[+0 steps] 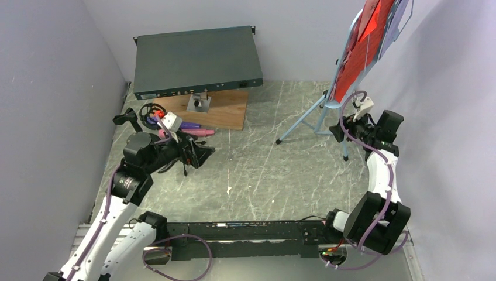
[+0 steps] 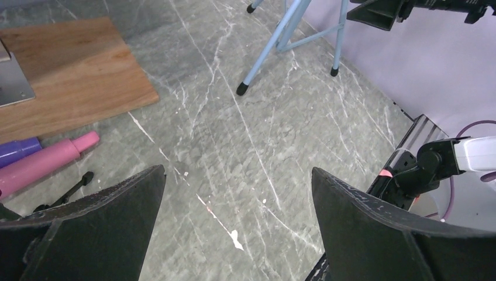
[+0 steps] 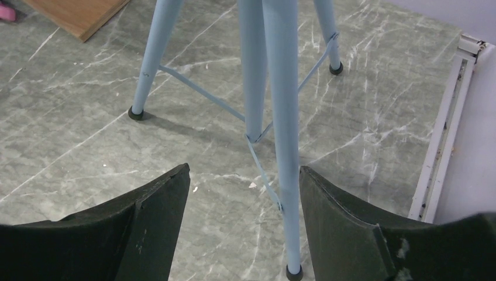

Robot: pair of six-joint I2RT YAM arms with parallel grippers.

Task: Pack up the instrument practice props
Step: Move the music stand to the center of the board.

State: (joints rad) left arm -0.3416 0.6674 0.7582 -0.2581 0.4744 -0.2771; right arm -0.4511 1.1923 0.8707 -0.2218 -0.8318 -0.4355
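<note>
Our left gripper is released, jaws wide apart above the table and holding nothing. Just beyond it lie the pink mic and the purple mic, side by side at the near edge of the board, which sits in front of the rack box. Our right gripper is also released, low beside the blue tripod. The tripod's legs show between the jaws, and nothing is gripped. The tripod stands upright at the far right, with red sheets resting on its tray.
</note>
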